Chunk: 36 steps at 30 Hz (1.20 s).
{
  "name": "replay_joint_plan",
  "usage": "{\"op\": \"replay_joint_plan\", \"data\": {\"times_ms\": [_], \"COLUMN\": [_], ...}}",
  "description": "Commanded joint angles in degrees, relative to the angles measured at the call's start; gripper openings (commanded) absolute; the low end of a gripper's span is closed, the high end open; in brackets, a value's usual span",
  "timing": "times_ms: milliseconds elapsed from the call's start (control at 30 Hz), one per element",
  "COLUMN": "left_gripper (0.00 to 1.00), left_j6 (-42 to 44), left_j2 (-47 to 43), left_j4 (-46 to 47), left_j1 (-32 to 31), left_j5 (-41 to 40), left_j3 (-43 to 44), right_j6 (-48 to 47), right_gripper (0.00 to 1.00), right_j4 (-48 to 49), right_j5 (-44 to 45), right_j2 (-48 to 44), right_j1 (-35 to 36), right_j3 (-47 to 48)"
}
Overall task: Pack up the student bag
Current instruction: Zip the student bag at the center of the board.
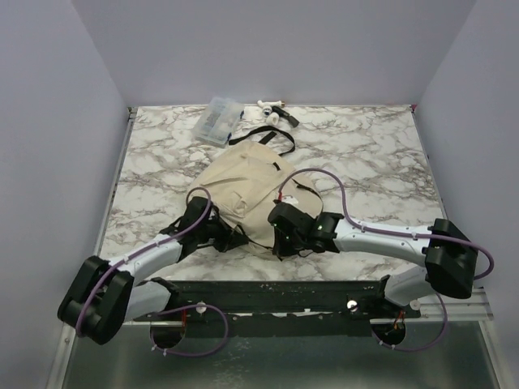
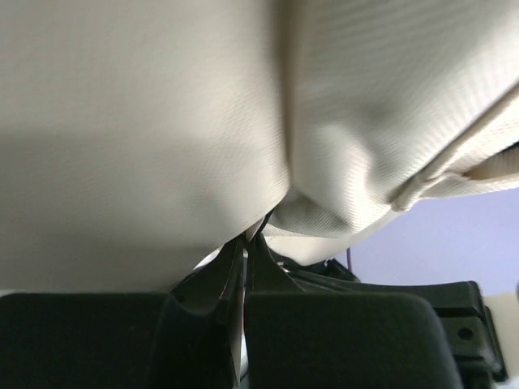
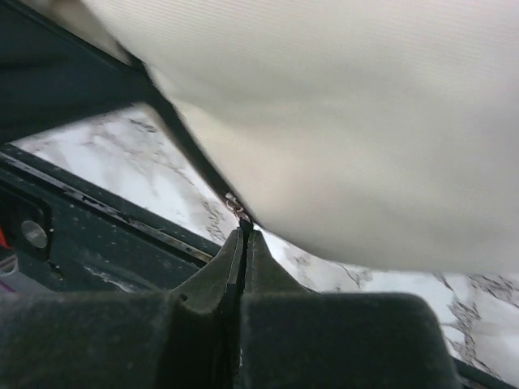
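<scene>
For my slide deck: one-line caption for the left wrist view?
Left gripper shut on a fold of the beige student bag, seen from the wrist.

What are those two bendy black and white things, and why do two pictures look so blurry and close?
They are two robot arms fixed at the near edge of a marble table. One picture is taken from above. The other two come from small cameras on each arm's wrist, so close that everything looks huge. In the middle lies a beige bag. The left claw is pinched shut on the bag's cloth. The right claw is shut at the bag's black edge, where a small metal piece sits; it seems to pinch it. At the far edge lie a clear plastic box and some small white things.
</scene>
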Motion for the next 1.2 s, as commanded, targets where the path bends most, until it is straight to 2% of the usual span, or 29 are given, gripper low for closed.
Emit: {"op": "replay_joint_plan", "data": {"times_ms": [0,100,167,267,367,467,500,600,667,767,900,1100,1167], "left_gripper": [0.00,0.00,0.00,0.00,0.01,0.42,0.52,0.72,0.78,0.80,0.85,0.81,0.81], "left_j6": [10.4,18.6,22.4,24.2,25.7,28.3,28.7,27.0,23.4,15.9,12.6,26.8,31.9], "left_j2": [-8.4,-17.4,-23.2,-28.5,-28.8,-28.8,-29.4,-33.5,-36.7,-40.3,-38.6,-25.7,-23.7], "left_j4": [-7.3,-19.2,-23.8,-25.9,-26.3,-27.4,-27.3,-26.2,-24.2,-20.6,-17.7,-17.5,-17.5], "left_j1": [12.0,19.7,22.1,22.9,22.9,23.0,23.0,22.8,21.8,14.9,-0.8,-17.0,-22.3], "left_j5": [-5.2,-8.4,-10.1,-8.8,-6.0,-2.3,-0.6,4.1,7.7,7.3,-3.0,-18.2,-26.4], "left_j3": [-5.0,-4.0,-2.7,-1.5,-0.8,0.7,0.7,-1.3,-3.7,-6.5,-4.3,5.5,7.7], "right_j6": [5.0,8.0,7.7,4.2,0.3,-2.8,-3.4,-4.4,-5.0,-4.9,-4.9,-5.0,-4.5], "right_gripper": [0.00,0.00,0.00,0.00,0.00,0.00,0.00,0.00,0.00,0.00,0.00,0.00,0.00], "right_j4": [-11.5,-16.6,-16.3,-11.7,-8.0,-8.0,-7.3,-4.3,-3.1,-1.9,-1.8,-4.0,-3.1], "right_j5": [9.1,14.2,16.2,15.2,12.8,11.1,10.1,7.0,5.2,4.2,4.1,6.3,6.4], "right_j2": [-3.7,-5.0,-6.0,-6.0,-3.7,-1.4,-1.5,-2.8,-2.6,-1.8,-1.0,-1.5,-3.0], "right_j1": [0.3,-0.5,-1.1,-1.2,-1.3,-1.3,-1.2,-1.3,-1.3,-1.3,-1.3,-1.2,-1.3], "right_j3": [-3.0,-3.9,-4.2,-3.4,-1.8,0.7,0.7,-0.3,0.0,0.3,1.1,1.8,0.3]}}
